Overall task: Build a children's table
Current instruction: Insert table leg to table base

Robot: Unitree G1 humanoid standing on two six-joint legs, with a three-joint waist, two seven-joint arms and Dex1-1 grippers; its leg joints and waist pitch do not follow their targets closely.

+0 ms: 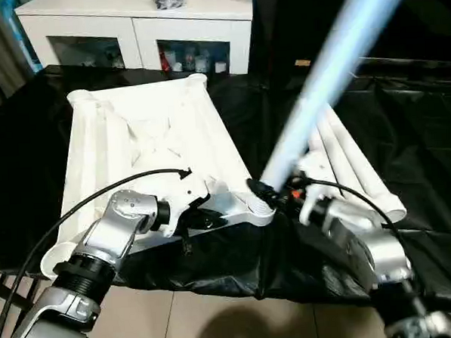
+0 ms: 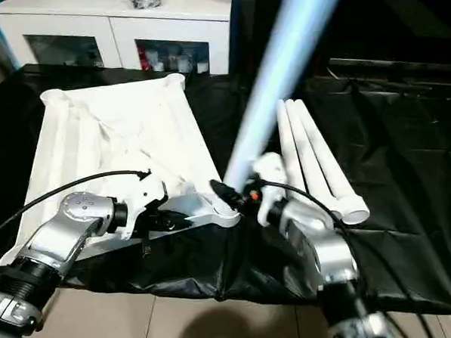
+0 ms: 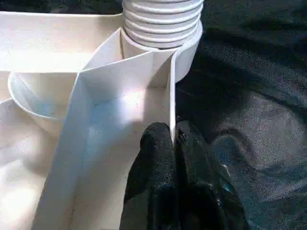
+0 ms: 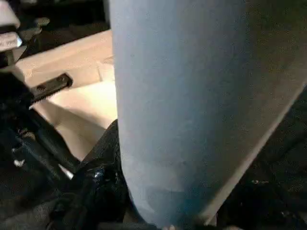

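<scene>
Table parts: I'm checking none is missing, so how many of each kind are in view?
Tabletop: 1
Leg held by the right gripper, at the near corner socket: 1
Legs lying on the black sheet: 3
Total: 5

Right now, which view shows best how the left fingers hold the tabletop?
The left wrist view: the fingers pinch the tabletop edge wall beside the corner socket. In the eye views the left gripper hides the pinch.
</scene>
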